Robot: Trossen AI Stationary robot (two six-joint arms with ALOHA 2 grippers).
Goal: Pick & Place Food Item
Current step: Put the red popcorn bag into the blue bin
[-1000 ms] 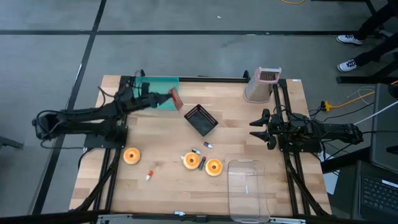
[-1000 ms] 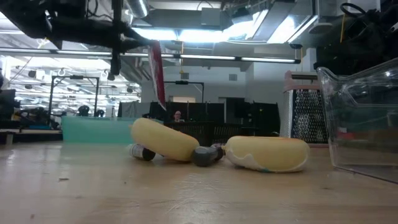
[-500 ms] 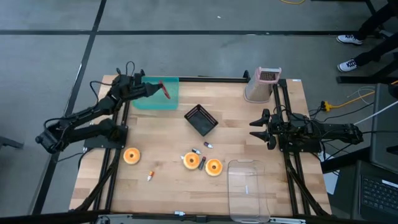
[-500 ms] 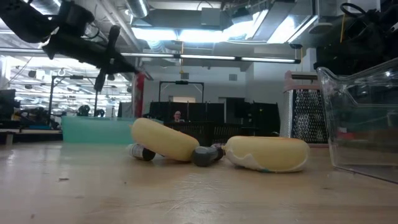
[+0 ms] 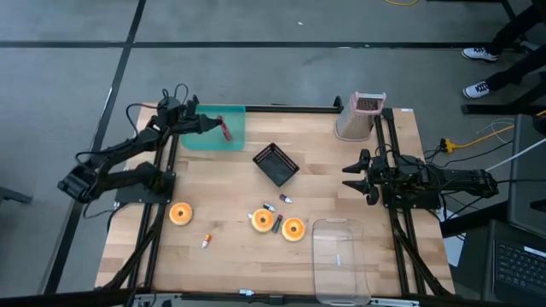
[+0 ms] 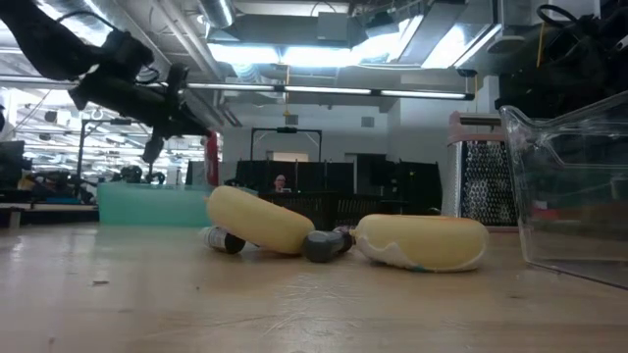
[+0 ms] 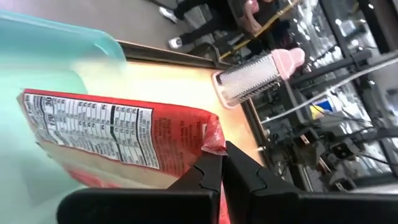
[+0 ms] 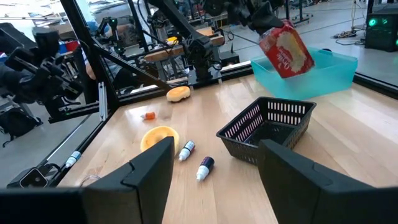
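1. the worktop is pale wood planking, framed by dark rails along its left and right edges.
2. a clear, rounded-rectangle plastic tub sits at the front edge toward the right corner; the low view shows its see-through wall rising tall.
3. a teal plastic bin with soft corners sits at the back edge near the left corner.
4. the left gripper hangs over that bin, its fingers clenched on the corner of the red food packet; the left wrist view alone shows the packet's printed nutrition panel and crimped seam, the packet being over the bin's inside.
5. the right gripper waits at the right edge, jaws spread wide and grasping nothing.
6. one black mesh basket, square and slatted, stands mid-table, turned at an angle.
7. one metal grater with a pink handle stands near the back right corner.
8. three round orange-yellow pieces lie toward the front; the low view shows them domed and smooth.
9. a few small bottles lie scattered among them.
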